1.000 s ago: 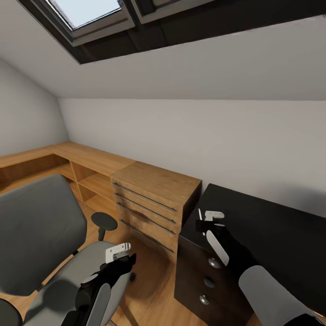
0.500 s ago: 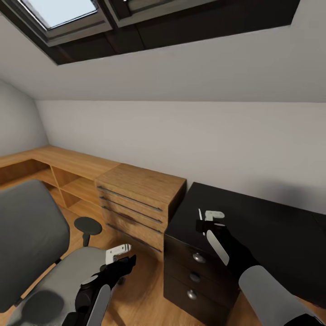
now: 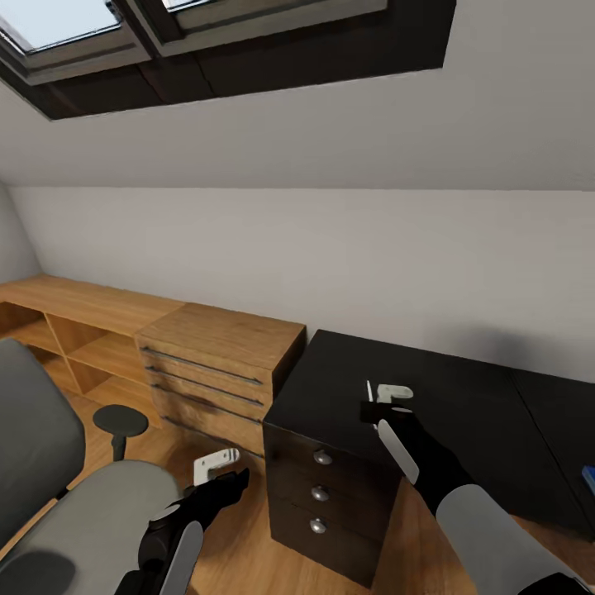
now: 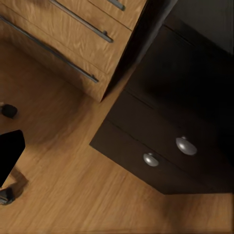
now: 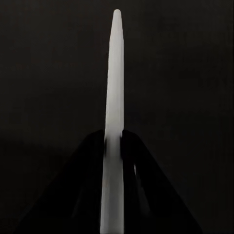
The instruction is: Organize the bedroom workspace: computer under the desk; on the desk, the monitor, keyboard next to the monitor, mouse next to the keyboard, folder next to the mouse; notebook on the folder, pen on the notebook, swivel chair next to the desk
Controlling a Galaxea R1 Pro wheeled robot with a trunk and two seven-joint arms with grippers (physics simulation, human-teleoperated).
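I count one black-topped desk | three round silver knobs on its black drawer unit | one thin white pen | one grey padded swivel chair | one light wooden dresser | my two grippers: left gripper, right gripper

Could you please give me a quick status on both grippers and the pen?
Right gripper shut on the pen, above the desk. Left gripper low beside the swivel chair, fingers' state unclear. Nothing in the way.
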